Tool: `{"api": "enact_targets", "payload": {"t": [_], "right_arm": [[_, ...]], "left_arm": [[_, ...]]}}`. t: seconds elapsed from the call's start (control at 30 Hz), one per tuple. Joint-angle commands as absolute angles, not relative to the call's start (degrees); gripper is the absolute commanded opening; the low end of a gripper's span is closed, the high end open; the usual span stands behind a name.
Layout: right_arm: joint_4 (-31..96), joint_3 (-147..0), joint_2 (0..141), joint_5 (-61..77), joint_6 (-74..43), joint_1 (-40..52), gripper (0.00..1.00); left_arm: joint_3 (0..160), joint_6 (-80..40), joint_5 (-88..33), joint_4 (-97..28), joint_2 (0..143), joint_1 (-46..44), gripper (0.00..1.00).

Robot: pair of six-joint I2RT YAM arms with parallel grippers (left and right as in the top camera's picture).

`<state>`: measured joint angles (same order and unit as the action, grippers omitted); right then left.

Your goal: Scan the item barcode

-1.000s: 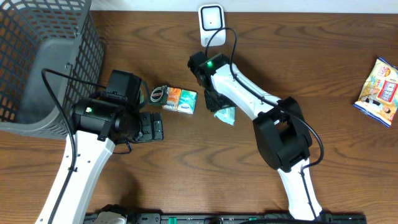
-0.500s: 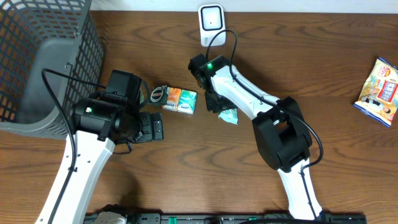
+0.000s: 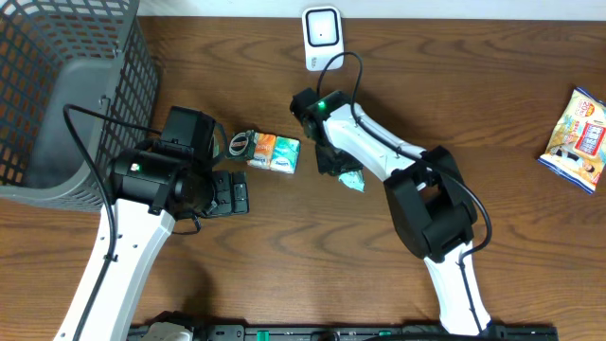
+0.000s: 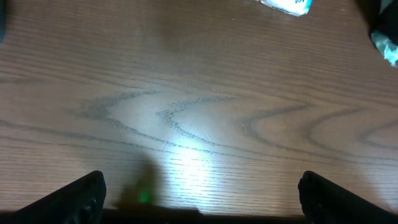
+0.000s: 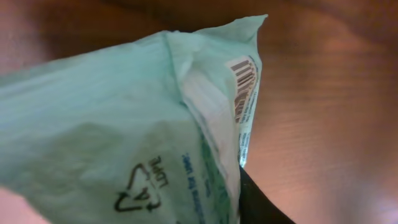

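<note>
From above: the right gripper point(image 3: 331, 159) is down at the middle of the table point(image 3: 530, 237), and a mint-green packet point(image 3: 351, 179) pokes out from under it on the near right side. The white scanner point(image 3: 322, 26) sits at the far edge, well apart from the packet. To the left, the tissue packs point(image 3: 276, 152) lie flat between the two arms. The left gripper point(image 3: 235, 194) hangs just near-left of them, touching nothing. A grey basket point(image 3: 57, 95) fills the far left corner. A snack bag point(image 3: 579, 128) lies alone at the far right.

Left wrist now: the left gripper point(image 4: 199, 190) is spread wide, dark fingertips point(image 4: 81, 194) at both lower corners, only bare wood between them. A tissue pack's edge shows at the far rim, a sliver of the green packet point(image 4: 385, 46) at the right.

Right wrist: the packet point(image 5: 112, 124) fills the frame, tilted, pinched in the right gripper. One dark finger point(image 5: 261, 208) shows against its lower edge. The barcode point(image 5: 244, 87) runs along the seam at the packet's upper right, facing this camera.
</note>
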<state>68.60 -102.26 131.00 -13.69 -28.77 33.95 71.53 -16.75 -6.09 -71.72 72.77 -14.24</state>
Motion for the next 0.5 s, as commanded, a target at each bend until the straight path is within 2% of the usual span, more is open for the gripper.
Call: {"api": "enact_targets", "payload": {"t": [0.0,0.23,0.47], "right_arm": [[70.6,-108.5,131.5,-4.5,-24.6,31.6,0.17],[74.4,-116.9,131.5,22.5,-11.1,24.8,0.16],[70.8,-108.3,131.5,44.0,-1.2,18.2,0.13]], "left_arm": [[71.3,-17.3,-6.6,-71.9,73.0,-14.0,0.98],[71.3,-17.3,-6.6,-71.9,73.0,-14.0,0.98],[71.3,-17.3,-6.6,-71.9,73.0,-14.0,0.98]]}}
